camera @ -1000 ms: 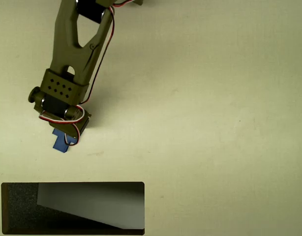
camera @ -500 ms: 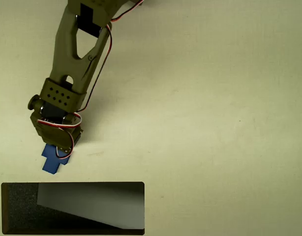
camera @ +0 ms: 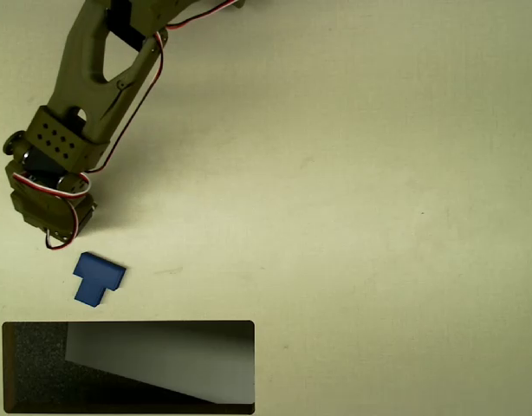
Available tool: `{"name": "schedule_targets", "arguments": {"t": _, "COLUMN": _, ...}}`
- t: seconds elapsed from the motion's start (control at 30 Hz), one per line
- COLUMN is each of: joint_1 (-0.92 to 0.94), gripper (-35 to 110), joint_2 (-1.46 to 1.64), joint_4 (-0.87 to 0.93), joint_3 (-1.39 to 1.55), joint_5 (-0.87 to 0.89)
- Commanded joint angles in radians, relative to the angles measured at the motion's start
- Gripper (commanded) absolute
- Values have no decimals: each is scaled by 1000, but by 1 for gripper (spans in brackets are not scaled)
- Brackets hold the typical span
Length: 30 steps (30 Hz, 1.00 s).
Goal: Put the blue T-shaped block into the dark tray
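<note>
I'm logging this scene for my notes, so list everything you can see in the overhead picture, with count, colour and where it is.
blue T-shaped block: one, solid blue, lying flat on the table just above the tray's left part, apart from the tray and the gripper.
dark tray: one, black speckled inside with a pale glare wedge, bottom left.
table: one, pale cream, under everything.
arm: one, olive green with red-and-white wires, top left.
gripper: one, olive, pointing down above the block; fingers hidden.
</note>
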Motion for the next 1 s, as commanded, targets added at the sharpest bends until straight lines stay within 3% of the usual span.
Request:
{"name": "schedule_targets", "arguments": {"t": 0.0, "joint_1": -20, "gripper": 0, "joint_2": -11, "joint_4": -23, "joint_3": -49, "joint_5": 11}}
{"name": "schedule_targets", "arguments": {"t": 0.37, "joint_1": -301, "gripper": 0, "joint_2": -184, "joint_4": 11, "joint_3": -356, "joint_5": 152}}
{"name": "schedule_targets", "arguments": {"t": 0.6, "joint_1": -347, "gripper": 0, "joint_2": -227, "joint_4": -2, "joint_3": -434, "joint_5": 179}}
{"name": "schedule_targets", "arguments": {"t": 0.73, "joint_1": -324, "gripper": 0, "joint_2": -255, "joint_4": -193, "joint_3": -434, "joint_5": 195}}
{"name": "schedule_targets", "arguments": {"t": 0.9, "joint_1": -336, "gripper": 0, "joint_2": -413, "joint_4": -742, "joint_3": -454, "joint_5": 118}}
{"name": "schedule_targets", "arguments": {"t": 0.97, "joint_1": -362, "gripper": 0, "joint_2": -466, "joint_4": -764, "joint_3": -525, "joint_5": 84}}
